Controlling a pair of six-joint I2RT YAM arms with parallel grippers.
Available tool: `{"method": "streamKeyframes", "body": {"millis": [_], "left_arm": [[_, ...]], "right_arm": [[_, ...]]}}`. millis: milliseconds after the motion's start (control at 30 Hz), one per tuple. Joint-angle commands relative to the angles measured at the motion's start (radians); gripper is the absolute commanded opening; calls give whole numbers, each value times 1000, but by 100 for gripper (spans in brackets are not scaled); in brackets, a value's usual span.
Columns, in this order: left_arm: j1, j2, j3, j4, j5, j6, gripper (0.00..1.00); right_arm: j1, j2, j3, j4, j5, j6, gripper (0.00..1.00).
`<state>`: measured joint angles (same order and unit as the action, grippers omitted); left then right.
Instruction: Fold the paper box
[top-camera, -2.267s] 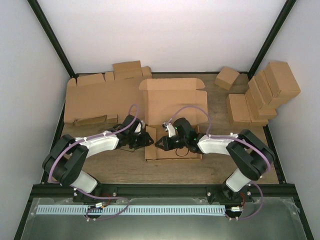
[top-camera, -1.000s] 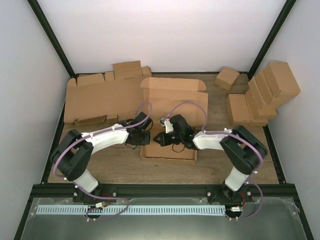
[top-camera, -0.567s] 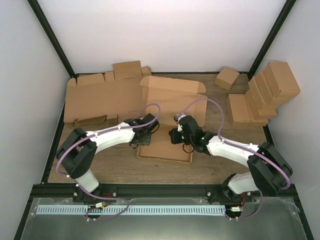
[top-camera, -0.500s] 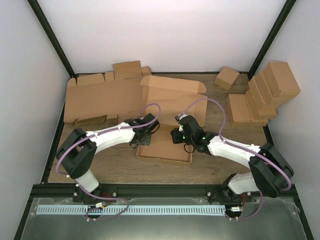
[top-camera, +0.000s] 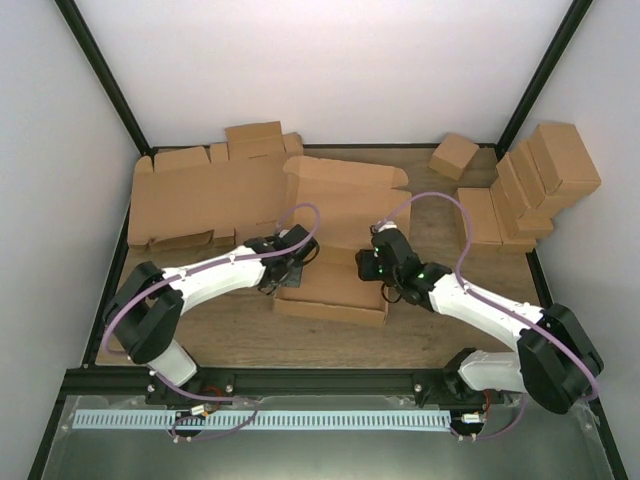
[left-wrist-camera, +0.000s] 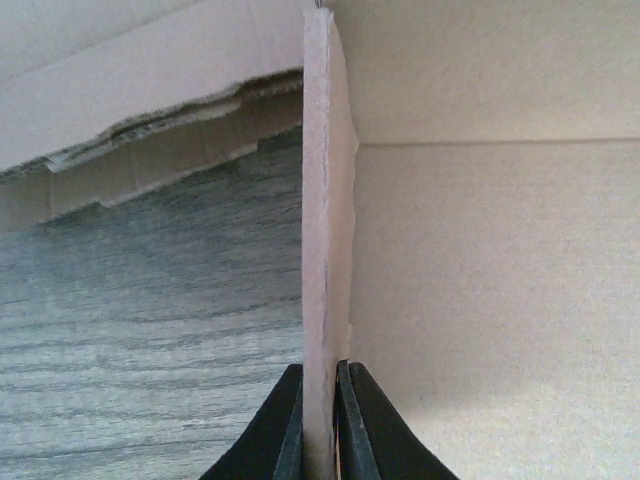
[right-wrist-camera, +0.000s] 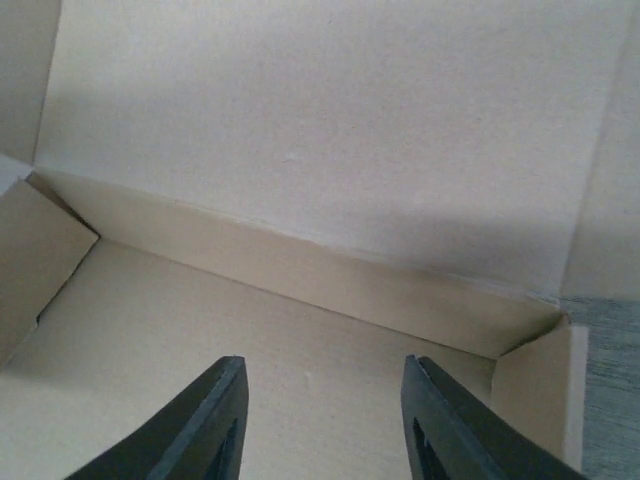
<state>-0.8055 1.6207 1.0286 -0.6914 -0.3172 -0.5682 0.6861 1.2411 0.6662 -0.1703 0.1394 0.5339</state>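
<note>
The paper box (top-camera: 335, 288) lies in the middle of the table, partly formed, with its lid (top-camera: 345, 190) tilted up at the back. My left gripper (top-camera: 284, 277) is at the box's left side, shut on the upright left wall (left-wrist-camera: 326, 200), which stands edge-on between the black fingers (left-wrist-camera: 280, 430). Over the box's right half hangs my right gripper (top-camera: 369, 266), open, with nothing between its fingers (right-wrist-camera: 210, 420). Below it the right wrist view shows the box floor (right-wrist-camera: 250, 330), the rear wall (right-wrist-camera: 300, 270) and the lid's inner face.
A pile of flat cardboard blanks (top-camera: 195, 200) lies at the back left, close behind the left arm. Several ready-made brown boxes (top-camera: 530, 190) are stacked at the right, with one small box (top-camera: 454, 156) at the back. Black frame posts stand at both back corners.
My right gripper has opened and drawn back to the right, off the cardboard it was closed on. The box has shifted and turned slightly. The left gripper has closed on the wall.
</note>
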Motion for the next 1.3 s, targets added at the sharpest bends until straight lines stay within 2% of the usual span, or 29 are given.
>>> {"method": "streamKeyframes", "body": {"millis": [0, 167, 267, 367, 600, 733, 933, 1267], "left_arm": [[-7, -49, -3, 30, -30, -5, 9], [-8, -75, -26, 50, -30, -8, 9], [-9, -82, -33, 61, -8, -9, 11], [-9, -101, -45, 92, 19, -13, 15], [-9, -142, -73, 162, 48, -16, 15], [-8, -139, -80, 177, 55, -7, 15], [-9, -150, -89, 191, 48, -2, 15], [-8, -154, -75, 172, 45, -25, 14]], "right_arm": [[-20, -12, 24, 8, 26, 1, 48], [-46, -24, 58, 1, 42, -26, 80], [-75, -40, 90, -10, 35, -72, 89], [-78, -45, 107, 6, 14, -106, 92], [-79, -39, 68, 189, -83, -130, 100], [-71, -27, 61, 315, -140, -183, 100], [44, -2, 56, 562, -133, -275, 100], [76, 156, 117, 782, -313, -381, 100]]}}
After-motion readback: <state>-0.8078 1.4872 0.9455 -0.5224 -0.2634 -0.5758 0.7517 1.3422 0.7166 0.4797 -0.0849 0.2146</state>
